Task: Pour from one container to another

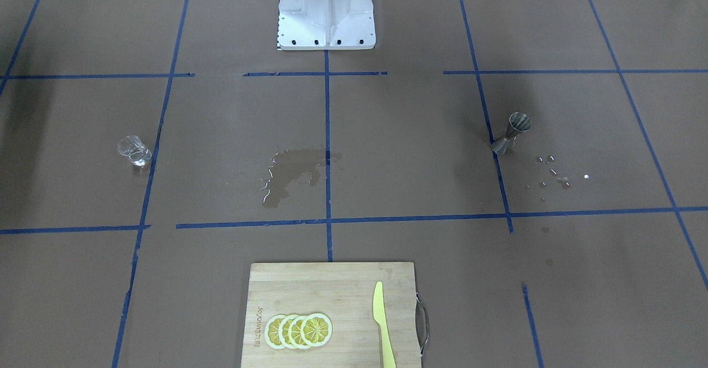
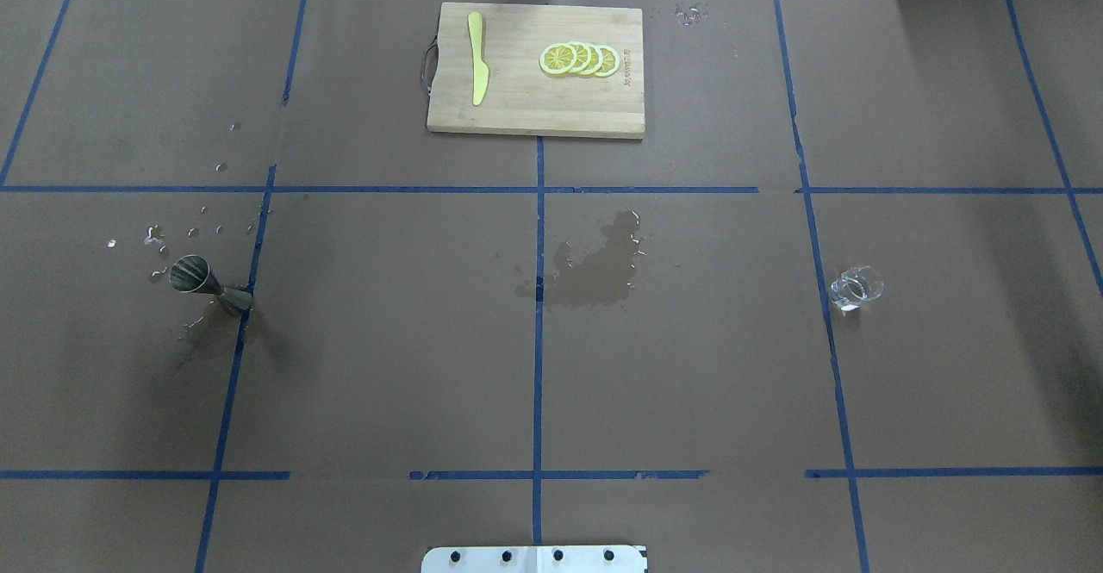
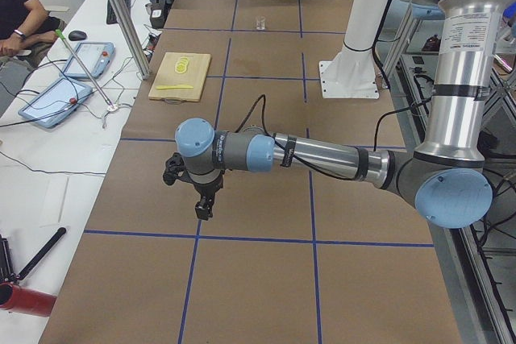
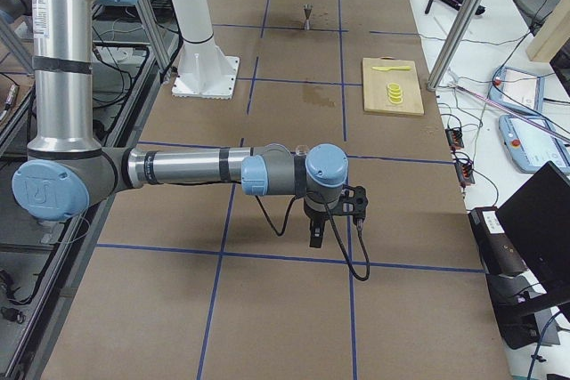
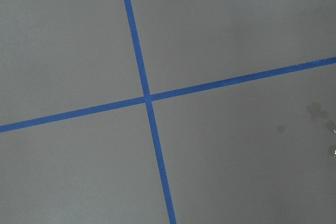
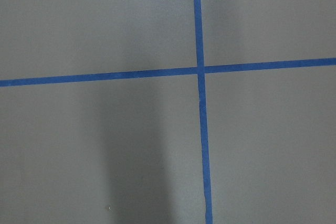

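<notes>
The clear glass tumbler [image 1: 134, 150] [image 2: 856, 287] stands upright on the robot's right side of the table, small and far off in the exterior left view [image 3: 260, 23]. On the robot's left side stands the metal jigger [image 1: 511, 132] [image 2: 207, 282] [image 4: 307, 15], with water droplets around it. My left gripper [image 3: 204, 209] hangs over bare paper at the table's left end, not far from the jigger. My right gripper [image 4: 315, 236] hangs likewise at the right end. Both show only in the side views, so I cannot tell whether they are open or shut. The wrist views show only tape lines and, at the left one's edge, a few water droplets.
A wooden cutting board [image 2: 517, 99] with lemon slices [image 2: 579, 59] and a yellow knife [image 2: 476, 69] lies at the far middle edge. A wet patch [image 2: 595, 267] darkens the table's centre. The robot's base plate [image 1: 326, 30] is at the near edge.
</notes>
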